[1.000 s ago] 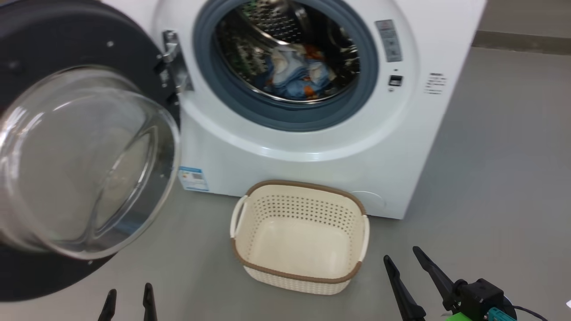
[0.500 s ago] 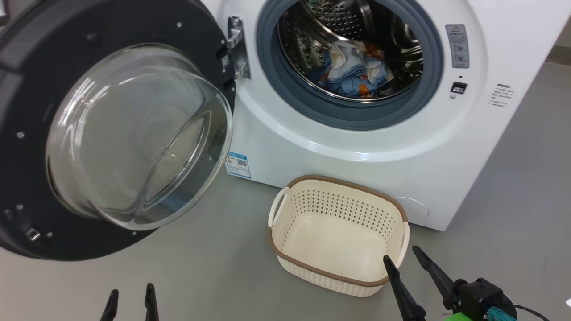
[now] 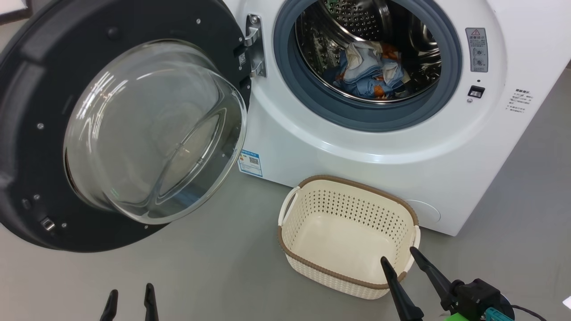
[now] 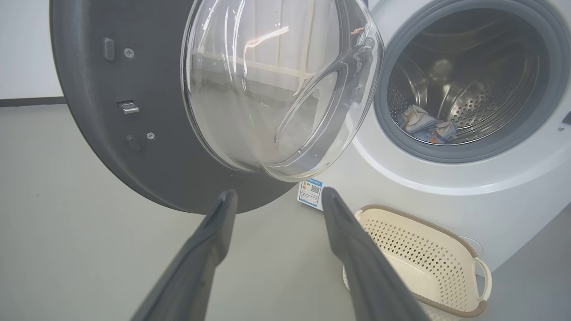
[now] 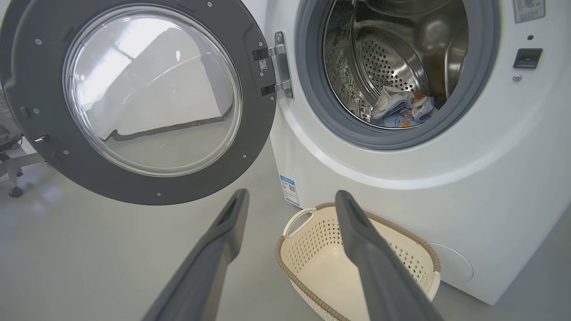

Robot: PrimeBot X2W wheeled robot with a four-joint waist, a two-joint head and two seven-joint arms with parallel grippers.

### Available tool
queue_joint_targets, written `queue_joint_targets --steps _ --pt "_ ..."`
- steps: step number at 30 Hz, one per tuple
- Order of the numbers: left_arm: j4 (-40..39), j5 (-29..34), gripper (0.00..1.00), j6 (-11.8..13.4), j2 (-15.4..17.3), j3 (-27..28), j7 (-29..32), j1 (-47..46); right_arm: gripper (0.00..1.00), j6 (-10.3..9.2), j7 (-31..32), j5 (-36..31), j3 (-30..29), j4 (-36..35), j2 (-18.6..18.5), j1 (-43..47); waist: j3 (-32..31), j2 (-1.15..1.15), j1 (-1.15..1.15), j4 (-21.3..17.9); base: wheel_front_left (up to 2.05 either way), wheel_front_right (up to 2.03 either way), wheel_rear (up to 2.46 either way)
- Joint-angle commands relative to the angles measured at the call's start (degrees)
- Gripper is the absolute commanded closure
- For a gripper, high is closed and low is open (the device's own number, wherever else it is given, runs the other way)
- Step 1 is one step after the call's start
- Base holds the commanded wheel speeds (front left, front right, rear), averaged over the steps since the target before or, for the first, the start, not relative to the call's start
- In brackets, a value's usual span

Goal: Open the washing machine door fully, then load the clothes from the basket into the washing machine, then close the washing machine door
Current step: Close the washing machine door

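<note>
Clothes [image 3: 370, 71] lie in the drum [image 3: 352, 20] of the washing machine [image 3: 366, 151] in the head view. The washing machine door [image 3: 26, 89] hangs wide open on the left, and the basket [image 3: 343, 205] sits empty on the floor [image 3: 214, 267] in front. The left tool [image 3: 130, 290] and right tool [image 3: 398, 254] both stand spread, gripping nothing. In the left wrist view the fingers [image 4: 209, 240] are apart below the door's glass [image 4: 276, 89]. In the right wrist view the fingers [image 5: 366, 249] are apart above the basket.

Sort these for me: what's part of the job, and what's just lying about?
Job: big white front-loading washing machine; round black glass-windowed door; blue-and-cream clothes; cream perforated plastic basket.
Lying about: pale wheeled chair leg.
</note>
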Motion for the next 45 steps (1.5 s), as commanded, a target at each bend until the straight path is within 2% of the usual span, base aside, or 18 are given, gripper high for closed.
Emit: queue_joint_targets --steps 1,13,14,15,16,17,21,24,27,30,33,34,37,41,45 --pt "-1.66 -0.08 0.0 0.23 0.47 1.83 -0.37 -1.38 0.0 0.09 -0.28 -0.24 1.56 -1.24 -0.36 -2.55 -0.04 0.0 0.0 0.07 0.0 0.0 0.0" --pt "-1.29 -0.95 0.0 0.69 0.47 1.87 -0.37 -1.31 0.0 0.09 -0.28 -0.19 1.57 -1.14 -0.61 -2.38 -0.22 0.0 0.0 1.13 0.0 0.0 0.0" --pt "-1.24 -1.79 0.25 0.85 0.47 2.13 -0.37 -1.24 0.0 0.09 -0.28 -0.18 1.58 -1.15 -0.61 -2.35 -0.24 0.0 0.0 1.21 0.0 0.0 0.0" --pt "-1.24 -1.79 0.25 0.85 0.47 2.13 -0.37 -1.24 0.0 0.09 -0.28 -0.18 1.58 -1.15 -0.61 -2.35 -0.24 0.0 0.0 1.21 0.0 0.0 0.0" --pt "-0.98 -2.59 0.79 0.99 0.47 2.57 -0.37 -1.13 0.0 0.09 -0.28 -0.18 1.59 -1.15 -0.6 -2.33 -0.27 0.0 0.0 1.28 0.0 0.0 0.0" --pt "-0.7 -3.5 1.0 1.12 0.47 3.19 -0.37 -1.06 0.0 0.09 -0.28 -0.18 1.57 -1.15 -0.58 -2.3 -0.29 0.0 0.0 1.35 0.0 0.0 0.0" --pt "0.35 -8.02 1.0 0.69 0.47 7.02 -0.37 -1.3 0.0 0.09 -0.28 -0.21 1.56 -1.22 -0.46 -2.25 -0.2 0.0 0.0 1.55 0.0 0.0 0.0" --pt "1.29 -13.63 1.0 -0.15 0.47 12.22 -0.37 -2.22 0.0 0.09 -0.28 -0.26 1.52 -1.28 -0.42 -2.22 -0.08 0.0 0.0 1.67 0.0 0.0 0.0" --pt "3.8 -18.98 1.0 -1.8 0.47 19.62 -0.37 -3.68 0.0 0.09 -0.28 -0.31 1.69 -1.23 -0.32 -2.24 -0.04 0.0 0.0 1.52 0.0 0.0 0.0" --pt "7.58 -22.63 1.0 -4.47 0.47 27.7 -0.37 -6.04 0.0 0.09 -0.28 -0.25 1.82 -1.18 -0.23 -2.33 0.13 0.0 0.0 1.18 0.0 0.0 0.0" --pt "11.49 -24.53 1.0 -7.01 0.78 35.55 -0.37 -9.44 0.0 0.09 -0.28 -0.19 1.75 -1.14 -0.17 -2.46 0.37 0.0 0.0 0.88 0.0 0.0 0.0" --pt "13.45 -23.71 1.0 -7.93 3.0 39.68 -0.37 -11.77 0.0 0.09 -0.28 -0.2 1.75 -1.15 -0.13 -2.6 0.64 0.0 0.0 0.69 0.0 0.0 0.0" --pt "18.43 -25.38 1.0 -8.22 7.35 44.54 -0.37 -16.01 0.0 0.09 -0.28 -0.2 1.76 -1.08 0.0 -2.97 1.02 0.0 0.0 0.11 0.0 0.0 0.0" --pt "24.26 -31.08 1.0 -7.2 14.45 49.58 2.29 -22.64 0.0 0.09 -0.28 -0.23 1.87 -1.07 0.05 -3.67 1.69 0.0 0.0 -1.21 0.0 0.0 0.0" --pt "28.99 -37.24 1.0 -5.14 21.49 53.76 8.12 -28.67 0.0 0.09 -0.28 -0.28 1.81 -1.17 0.11 -4.03 2.42 0.0 0.0 -2.64 0.0 0.0 0.0"
